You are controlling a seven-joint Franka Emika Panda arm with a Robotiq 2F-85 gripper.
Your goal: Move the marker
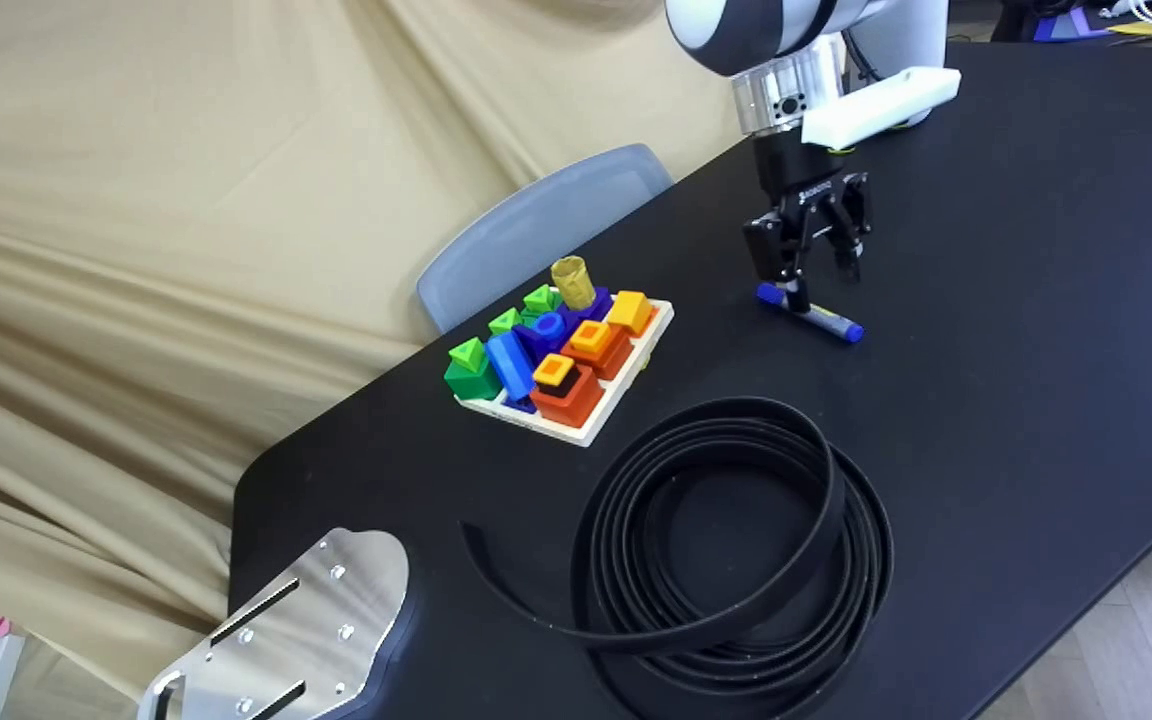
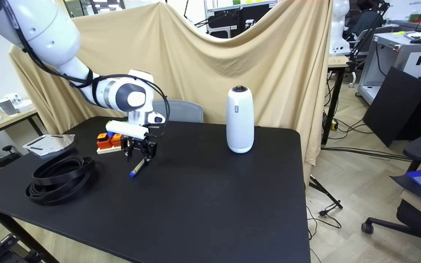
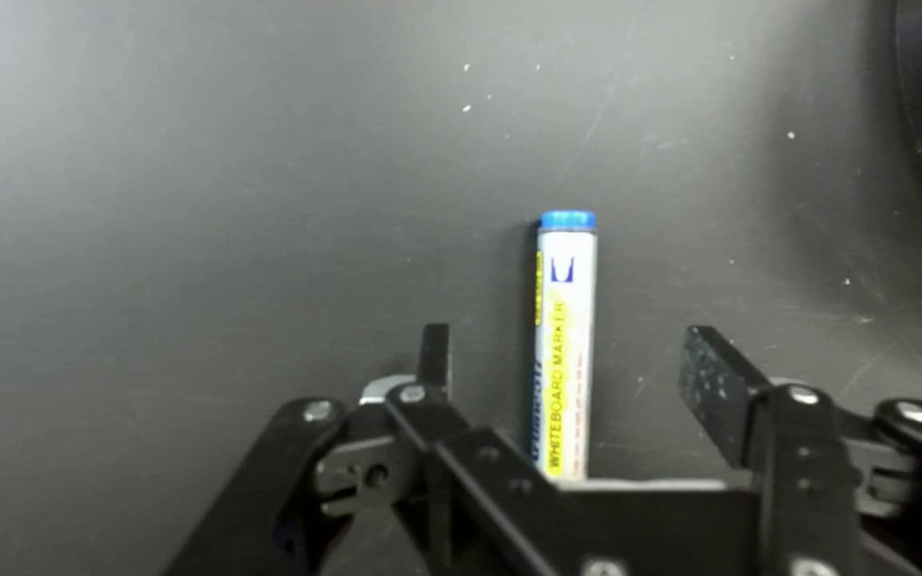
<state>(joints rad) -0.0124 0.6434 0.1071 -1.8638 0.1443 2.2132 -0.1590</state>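
Lying left in an exterior view, the cable [image 2: 62, 179] has blocks [image 2: 104, 143] behind to its right; further right of it, my jaws are parted, the marker [image 2: 136, 168] between them on the tabletop [image 2: 196, 201]; well right of the cable stands a white cylinder [image 2: 240, 122].

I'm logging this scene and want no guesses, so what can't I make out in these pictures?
- Marker, wrist view: its lower end is hidden behind the gripper.
- Red print on it, wrist view: too small and blurred to read.
- Toy blocks, in an exterior view: partly hidden behind the gripper.
- Metal plate, in an exterior view: cut off by the bottom edge.
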